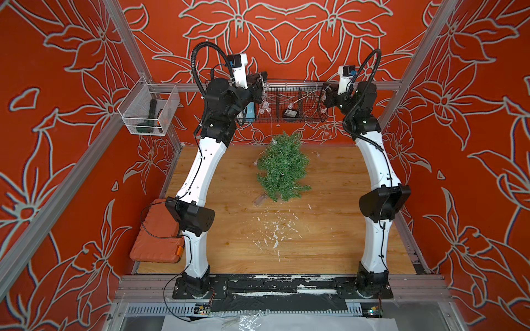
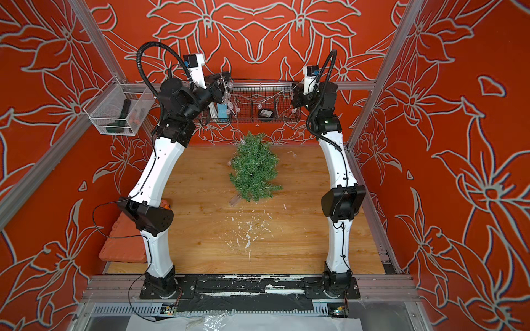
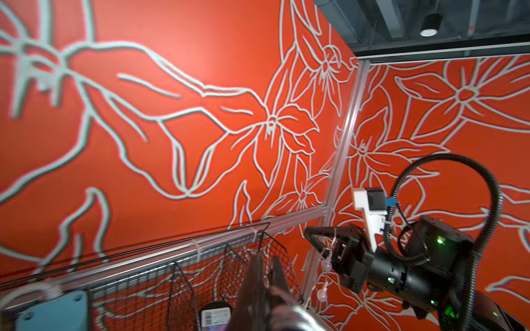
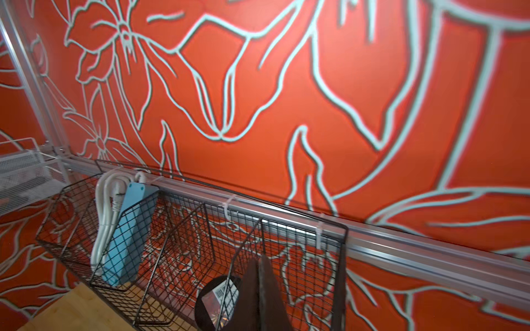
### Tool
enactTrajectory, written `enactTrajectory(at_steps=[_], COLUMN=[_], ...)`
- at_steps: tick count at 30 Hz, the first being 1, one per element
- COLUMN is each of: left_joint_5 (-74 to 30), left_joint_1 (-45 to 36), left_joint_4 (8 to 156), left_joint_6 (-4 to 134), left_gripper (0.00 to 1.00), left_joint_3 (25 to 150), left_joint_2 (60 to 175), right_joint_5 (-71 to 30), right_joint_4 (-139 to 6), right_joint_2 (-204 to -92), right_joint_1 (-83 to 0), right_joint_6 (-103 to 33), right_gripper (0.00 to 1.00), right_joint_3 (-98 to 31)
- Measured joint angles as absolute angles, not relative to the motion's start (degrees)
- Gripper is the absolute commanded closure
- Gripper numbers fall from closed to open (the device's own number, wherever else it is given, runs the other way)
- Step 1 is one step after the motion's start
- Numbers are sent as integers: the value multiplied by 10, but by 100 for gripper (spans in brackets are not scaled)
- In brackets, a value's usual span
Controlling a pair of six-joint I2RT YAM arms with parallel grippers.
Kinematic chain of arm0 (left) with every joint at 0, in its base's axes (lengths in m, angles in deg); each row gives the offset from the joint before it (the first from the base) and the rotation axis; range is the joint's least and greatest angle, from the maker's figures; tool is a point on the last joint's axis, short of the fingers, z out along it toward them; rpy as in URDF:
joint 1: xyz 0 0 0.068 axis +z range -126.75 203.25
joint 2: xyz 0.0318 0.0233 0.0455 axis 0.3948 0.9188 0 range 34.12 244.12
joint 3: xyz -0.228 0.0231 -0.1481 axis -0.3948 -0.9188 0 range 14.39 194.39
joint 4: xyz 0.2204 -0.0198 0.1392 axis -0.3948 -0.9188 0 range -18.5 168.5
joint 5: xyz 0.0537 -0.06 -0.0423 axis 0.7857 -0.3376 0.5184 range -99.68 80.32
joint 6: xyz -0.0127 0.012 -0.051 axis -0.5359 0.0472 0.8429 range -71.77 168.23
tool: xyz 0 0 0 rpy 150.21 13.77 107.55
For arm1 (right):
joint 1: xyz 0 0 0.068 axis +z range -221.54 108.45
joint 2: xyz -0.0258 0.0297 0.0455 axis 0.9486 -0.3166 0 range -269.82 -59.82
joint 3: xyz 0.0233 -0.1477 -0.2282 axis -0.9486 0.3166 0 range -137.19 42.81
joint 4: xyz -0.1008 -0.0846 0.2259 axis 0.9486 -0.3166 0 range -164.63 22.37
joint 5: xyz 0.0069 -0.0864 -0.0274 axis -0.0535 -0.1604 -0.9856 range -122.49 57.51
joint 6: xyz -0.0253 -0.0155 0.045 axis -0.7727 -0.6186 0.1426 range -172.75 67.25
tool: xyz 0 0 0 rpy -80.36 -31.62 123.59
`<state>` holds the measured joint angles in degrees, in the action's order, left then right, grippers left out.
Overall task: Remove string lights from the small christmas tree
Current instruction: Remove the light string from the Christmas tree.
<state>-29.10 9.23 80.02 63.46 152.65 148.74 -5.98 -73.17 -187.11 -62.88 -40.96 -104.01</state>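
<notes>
left gripper [image 1: 259, 81], right gripper [image 1: 326, 88] — jaws clamped on string lights [image 1: 290, 106], small christmas tree [image 1: 282, 166] lying below

- No words, brands or numbers are coming through legibly in any view
- A white sticker [image 4: 226, 291] carrying a barcode is sitting on a black round item [image 4: 204, 303] inside the black wire basket [image 4: 183, 229]; bars are showing, fine print is blurring out
- The sticker [image 3: 215, 316] is also showing in the left wrist view, equally unreadable
</notes>
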Motion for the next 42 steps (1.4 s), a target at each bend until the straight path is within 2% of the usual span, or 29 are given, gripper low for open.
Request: enactTrajectory(at_steps=[6, 11, 20, 25, 34, 38, 42], left_joint_5=[-263, -283, -396, -496, -592, -621, -642], left_joint_1=[132, 156, 160, 161, 141, 127, 116], left_joint_4=[836, 842, 844, 877, 913, 934, 949], left_joint_6=[632, 622, 609, 625, 634, 640, 642], left_gripper=[100, 100, 100, 99, 66, 55, 48], left_joint_3=[1488, 1453, 1448, 1437, 1402, 1402, 1402], left_joint_2=[1497, 1506, 1563, 1592, 1598, 1601, 1605], right_joint_5=[-2, 41, 106, 122, 130, 131, 131], right_joint_4=[-706, -667, -642, -649, -657, -660, -660], right_joint_2=[-1951, -1990, -2035, -2039, -2039, -2039, -2039], right_joint_1=[-614, -589, -536, -530, -529, -528, -527], right_joint_6=[-355, -320, -309, -315, -329, -331, -334], right_gripper=[100, 100, 100, 100, 100, 100, 100], right_joint_3=[-1127, -1157, -1170, -1170, -1170, -1170, -1170])
